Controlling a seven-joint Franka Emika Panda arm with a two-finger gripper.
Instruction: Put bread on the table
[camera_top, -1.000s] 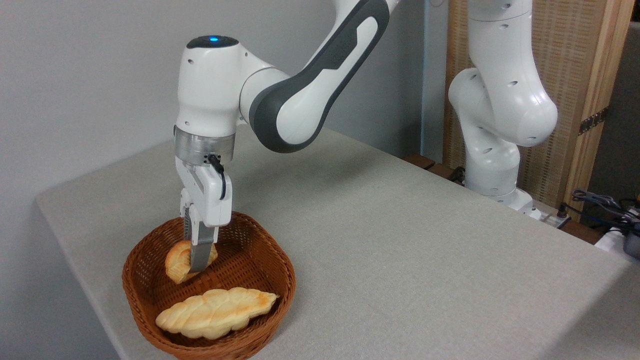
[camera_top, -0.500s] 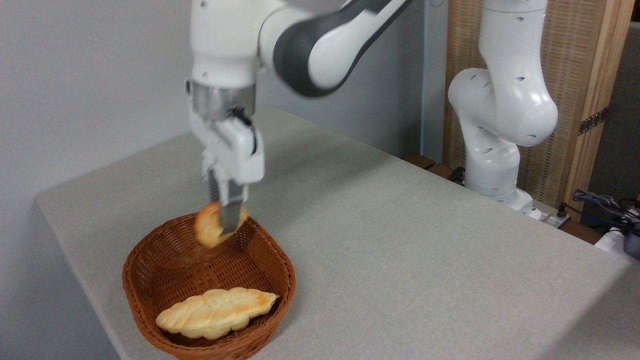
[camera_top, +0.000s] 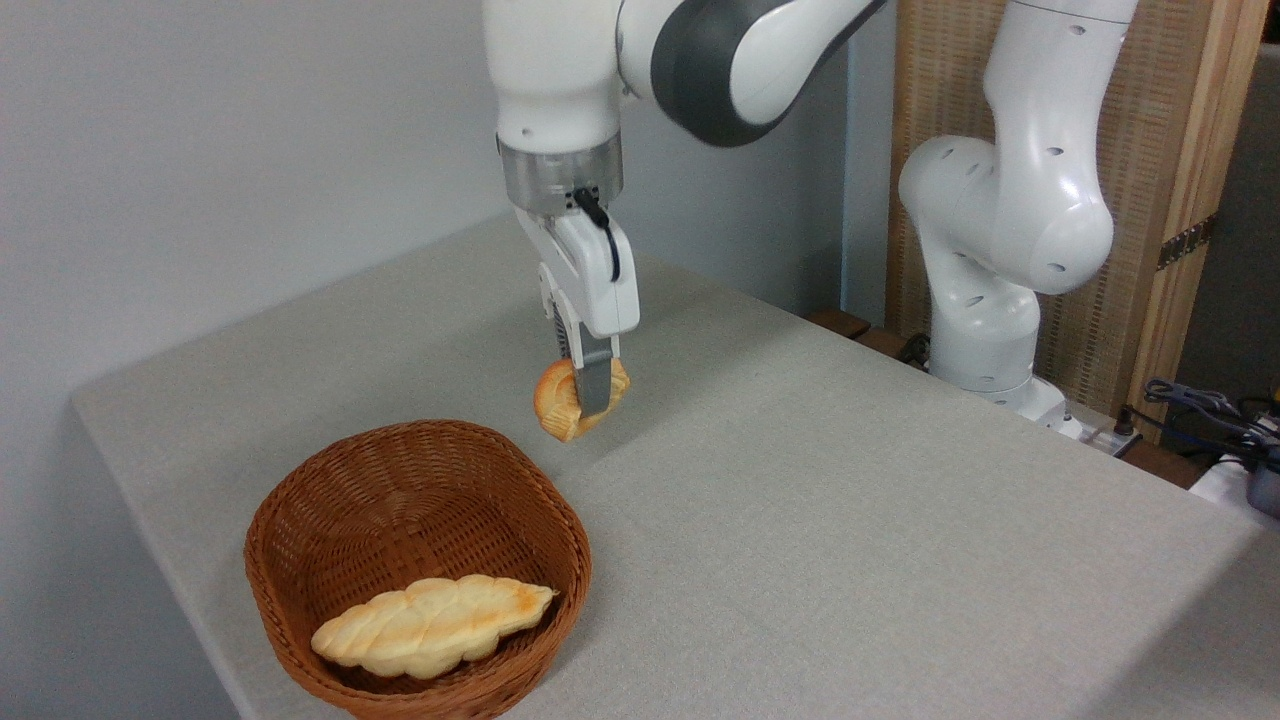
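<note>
One small golden bread (camera_top: 570, 402) hangs in the air above the desk (camera_top: 800, 520), just past the far rim of the wicker basket (camera_top: 300, 520), clamped between the jaws of the gripper (camera_top: 588, 392). It is turned on its edge, its round face toward the left desk edge. The near finger covers its middle; a braided loaf (camera_top: 430, 625) lies in the basket.

The table (camera_top: 800, 520) has a matt, cloth-like grey top with a fine weave. The basket (camera_top: 300, 520) is rough brown wicker, and the arm (camera_top: 1010, 200) wears glossy white plastic with a metal wrist ring.
</note>
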